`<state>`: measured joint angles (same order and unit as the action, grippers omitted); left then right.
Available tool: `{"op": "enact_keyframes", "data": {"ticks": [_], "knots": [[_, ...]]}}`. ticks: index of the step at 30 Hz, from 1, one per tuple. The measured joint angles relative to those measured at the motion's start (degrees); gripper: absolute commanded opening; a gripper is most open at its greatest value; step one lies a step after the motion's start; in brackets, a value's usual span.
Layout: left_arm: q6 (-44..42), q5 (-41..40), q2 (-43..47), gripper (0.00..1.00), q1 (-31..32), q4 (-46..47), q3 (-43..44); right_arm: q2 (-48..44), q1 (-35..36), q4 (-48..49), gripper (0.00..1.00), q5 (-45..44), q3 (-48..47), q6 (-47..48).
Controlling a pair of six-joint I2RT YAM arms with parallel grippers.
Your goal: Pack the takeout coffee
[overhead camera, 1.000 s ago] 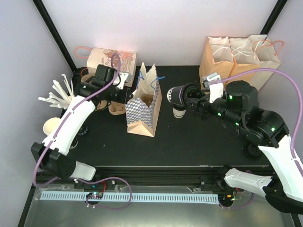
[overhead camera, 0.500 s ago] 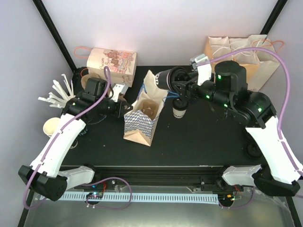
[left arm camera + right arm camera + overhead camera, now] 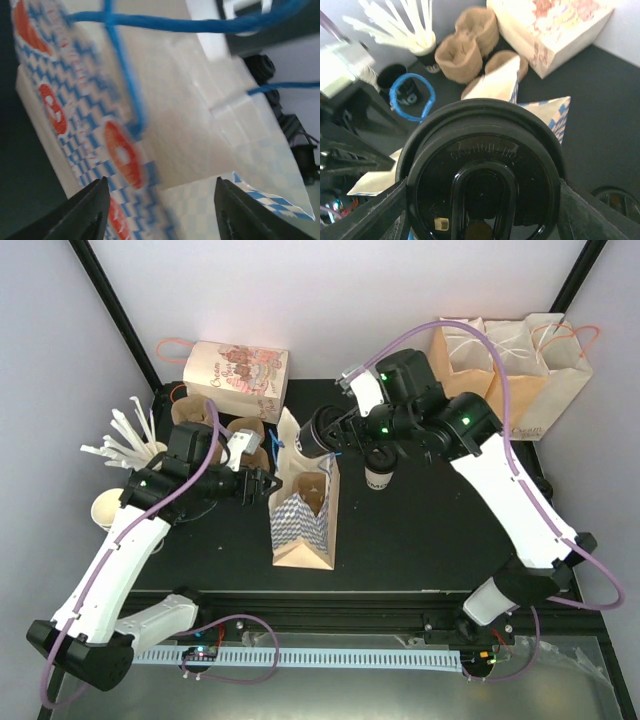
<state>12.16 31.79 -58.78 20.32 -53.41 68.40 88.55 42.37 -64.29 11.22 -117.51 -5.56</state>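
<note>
My right gripper [image 3: 338, 431] is shut on a takeout coffee [image 3: 312, 439], a white cup with a black lid, held tilted over the open top of the blue-checked paper bag [image 3: 303, 520]. In the right wrist view the lid [image 3: 482, 175] fills the frame, with the bag [image 3: 542, 112] behind it. A second lidded coffee [image 3: 378, 477] stands on the table right of the bag. My left gripper [image 3: 262, 481] is open at the bag's upper left edge. In the left wrist view its jaws [image 3: 160, 210] stand wide apart around the bag wall [image 3: 175, 125].
Brown pulp carriers [image 3: 232, 430] sit behind the left gripper, beside a printed bag [image 3: 236, 368]. White cutlery in a cup [image 3: 125, 445] and plain white cups [image 3: 108, 508] stand at the left. Brown paper bags [image 3: 510, 360] stand at the back right.
My right arm has swung left with the coffee from beside the bag to above its opening. My left gripper has moved right and nearer, to the bag's edge. The bag has shifted towards me.
</note>
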Motion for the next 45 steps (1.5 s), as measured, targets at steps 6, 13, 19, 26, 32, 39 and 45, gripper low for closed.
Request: {"op": "enact_keyframes", "data": {"ticks": [6, 13, 19, 26, 32, 39, 45], "knots": [[1.90, -5.84, -0.37, 0.79, 0.02, -0.22, 0.81, 2.12, 0.13, -4.59, 0.61, -0.15, 0.00, 1.09], [2.75, -9.22, -8.09, 0.76, 2.56, -0.26, 6.71, 2.23, 0.87, -8.26, 0.61, -0.81, -1.60, 2.80], [3.02, -15.04, -14.62, 0.61, 4.26, -4.15, 10.62, 3.34, 2.38, -9.68, 0.61, -3.15, -2.84, 2.93], [2.99, -21.86, -18.21, 0.20, 5.01, -7.93, 12.22, 3.82, 3.26, -13.29, 0.58, -10.86, -2.80, 0.24], [0.57, -25.75, -18.60, 0.02, 5.70, -9.73, 16.98, -1.40, 3.26, -14.10, 0.58, -15.69, 4.04, -2.14], [-7.67, -30.88, -19.23, 0.02, 11.56, -9.49, 27.74, -12.57, 3.26, -11.69, 0.58, -15.08, 17.97, -3.85], [-17.51, -35.10, -17.55, 0.02, 18.99, -4.61, 25.51, -19.91, 3.93, -7.23, 0.57, -14.05, 26.91, -5.09]]}}
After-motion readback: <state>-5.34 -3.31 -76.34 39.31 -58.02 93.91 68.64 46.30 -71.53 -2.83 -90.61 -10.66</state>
